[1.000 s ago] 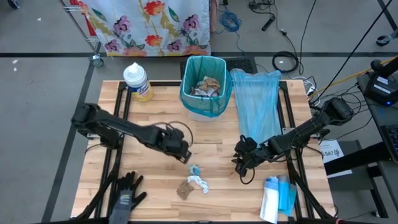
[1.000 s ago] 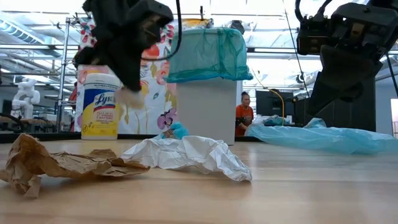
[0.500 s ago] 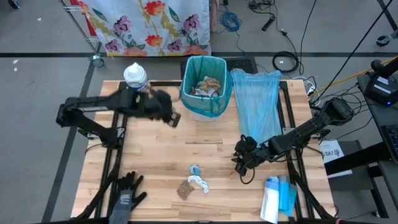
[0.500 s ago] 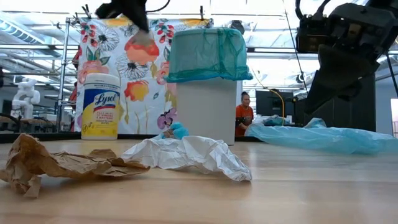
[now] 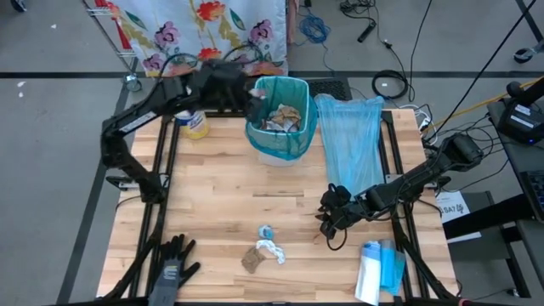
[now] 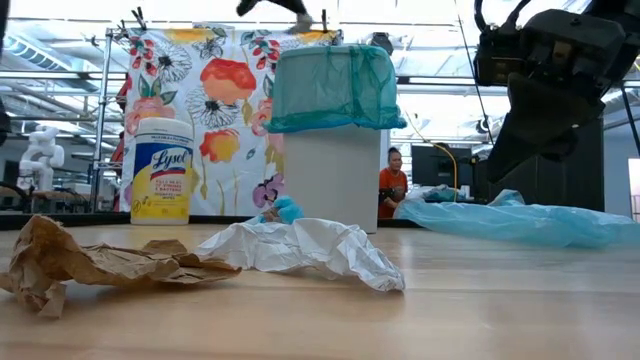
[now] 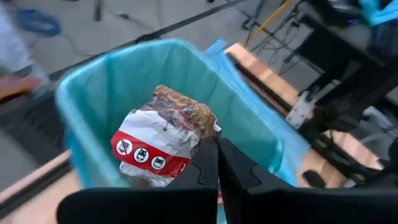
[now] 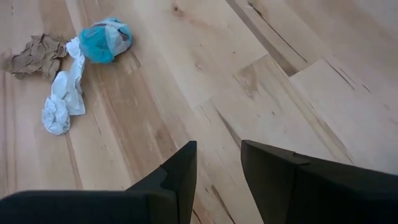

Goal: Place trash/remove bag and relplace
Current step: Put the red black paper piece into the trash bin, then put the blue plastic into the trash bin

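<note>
I am holding my closed left tool (image 5: 252, 99) over the far teal-lined bin (image 5: 299, 136) to drop trash, while three scraps (image 5: 264, 247) are lying on the near worktop (image 5: 212, 212) left of my idle, open right tool (image 5: 327, 223).

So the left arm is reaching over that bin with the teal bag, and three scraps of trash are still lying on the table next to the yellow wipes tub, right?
Not quite. The left gripper is at the bin, but the three scraps lie near the table's front edge, far from the wipes tub at the back. The high view shows it.
</note>
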Tool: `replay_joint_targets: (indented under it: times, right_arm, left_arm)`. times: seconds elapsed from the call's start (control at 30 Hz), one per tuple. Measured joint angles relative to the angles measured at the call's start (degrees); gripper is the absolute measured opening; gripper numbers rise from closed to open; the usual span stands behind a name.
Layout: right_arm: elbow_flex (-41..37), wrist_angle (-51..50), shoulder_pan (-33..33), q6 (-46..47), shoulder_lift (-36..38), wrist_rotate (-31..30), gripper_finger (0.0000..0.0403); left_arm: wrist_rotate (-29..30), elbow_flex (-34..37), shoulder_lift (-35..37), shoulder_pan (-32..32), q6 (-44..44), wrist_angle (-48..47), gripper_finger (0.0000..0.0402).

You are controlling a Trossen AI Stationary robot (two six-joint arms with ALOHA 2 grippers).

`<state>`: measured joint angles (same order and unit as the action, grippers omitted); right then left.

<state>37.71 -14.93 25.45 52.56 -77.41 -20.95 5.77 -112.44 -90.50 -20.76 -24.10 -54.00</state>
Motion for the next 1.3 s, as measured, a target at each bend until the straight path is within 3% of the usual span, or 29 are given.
replay_joint_targets:
  times: [0.27,0.6,0.8,1.17,1.3]
  right_arm:
    - [0.00,0.04,-0.02,1.27,0.00,0.00,0.0116]
    - [0.00,-0.16,0.00,2.92,0.00,0.00,0.0116]
    - [0.00,-0.14,-0.02,2.94,0.00,0.00,0.0116]
    - [0.00,-0.13,-0.02,4.90,0.00,0.00,0.0116]
    - [0.00,0.19,-0.02,5.34,0.00,0.00,0.0116]
  left_arm:
    - [-4.75,-1.64,-6.78,-2.47,3.95,12.18,0.0015]
    - [-4.33,-1.72,-7.78,-2.53,6.52,14.17,0.0109]
    - [-5.80,-1.72,-7.78,-2.53,6.50,8.06,0.0147]
    - [-5.79,-1.70,-6.76,0.43,6.56,-4.49,0.0150]
    - [-2.66,-1.75,-4.41,4.30,6.88,-8.88,0.0150]
